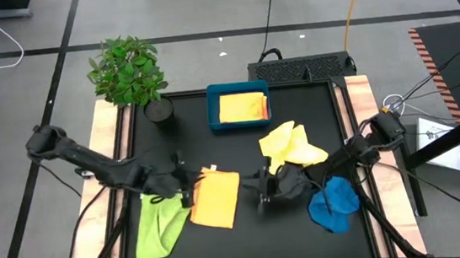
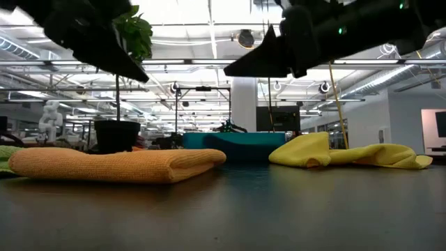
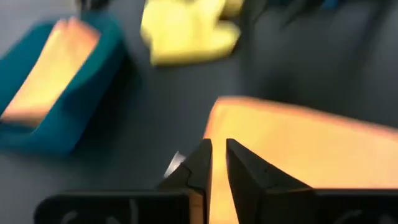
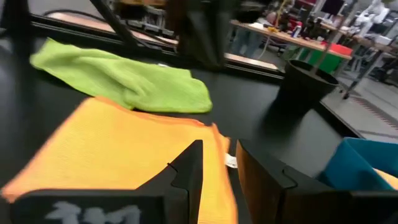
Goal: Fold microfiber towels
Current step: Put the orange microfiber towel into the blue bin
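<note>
Towels spread over black surface (image 1: 240,141), clock directions taken from high view. Folded orange microfiber towel (image 1: 216,199) lies flat at about 7 o'clock from surface centre, small white tag at its far corner. Crumpled lime green microfiber towel (image 1: 160,227) just beside it at 9 o'clock, edges near or touching, cannot tell which. Loose pale yellow microfiber towel (image 1: 291,146) at 2 o'clock from centre, rumpled. Bunched blue microfiber towel (image 1: 333,205) at 4 o'clock, near front right corner. Rigid teal-blue rectangular tray (image 1: 213,112) at 12 o'clock by far edge, folded golden yellow microfiber towel (image 1: 242,107) inside it. Potted green plant in dark pot (image 1: 130,74) at 10 o'clock, far left corner.

Left pincer (image 3: 217,160) sits over left edge of orange towel, raised off the cloth in low view. Left wrist view shows the fingers with a narrow gap between the tips, nothing between them, orange towel beneath.

Right pincer (image 4: 217,163) sits between orange towel and blue towel, about 5 o'clock from centre, also above the surface. Right wrist view shows fingers parted a moderate way, nothing gripped, tips aimed across orange towel toward green one.

Low view: orange towel a flat thick fold at left, pale yellow towel low heap at right, tray behind between them.
</note>
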